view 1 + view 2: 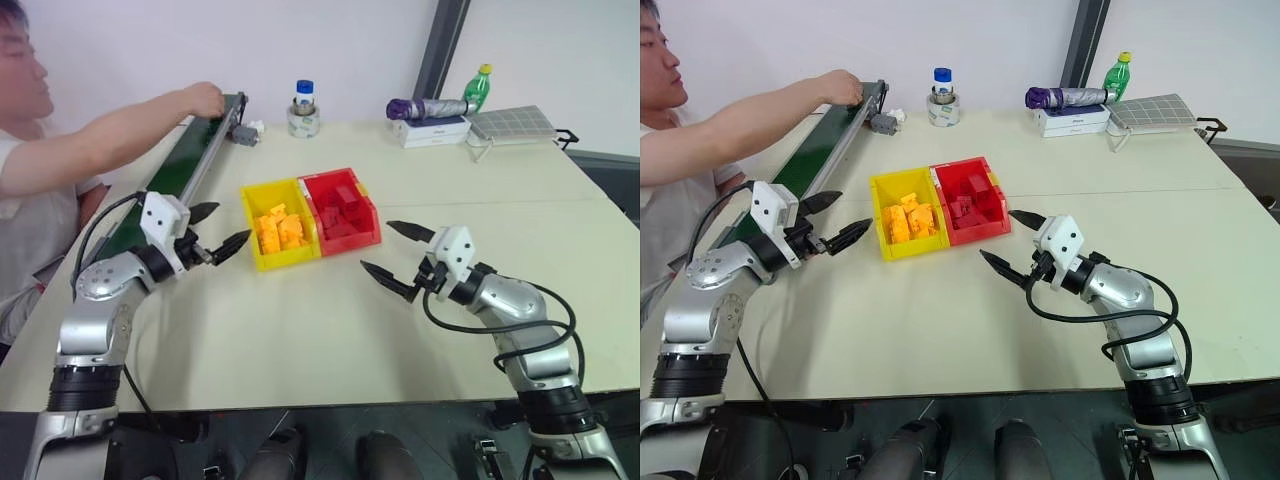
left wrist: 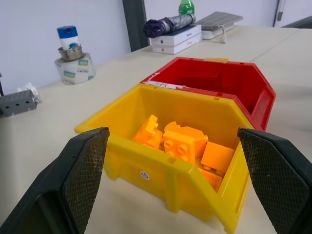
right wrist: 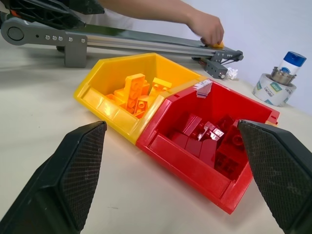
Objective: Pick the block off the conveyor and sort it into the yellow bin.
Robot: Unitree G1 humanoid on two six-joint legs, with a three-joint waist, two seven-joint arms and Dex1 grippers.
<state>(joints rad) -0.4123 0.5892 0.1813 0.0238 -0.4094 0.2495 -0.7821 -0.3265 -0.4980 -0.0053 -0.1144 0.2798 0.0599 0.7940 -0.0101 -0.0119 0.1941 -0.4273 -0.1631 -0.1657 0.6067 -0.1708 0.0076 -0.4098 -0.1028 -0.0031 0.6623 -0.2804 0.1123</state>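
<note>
At the far end of the long dark green conveyor belt [image 1: 185, 160], a person's hand [image 3: 208, 28] is resting over a small yellow-orange brick [image 3: 218, 45], so we are waiting: no block is picked yet. We are holding our left tool [image 1: 220, 232] and right tool [image 1: 398, 255] spread and empty above the pale desk [image 1: 330, 320], flanking the open yellow plastic bin [image 1: 254, 200], which is already carrying several orange bricks beside the red bin [image 1: 368, 196].

Yellow block [image 3: 218, 45] under person's hand [image 3: 207, 27] on green conveyor [image 1: 185, 150], far end
</note>
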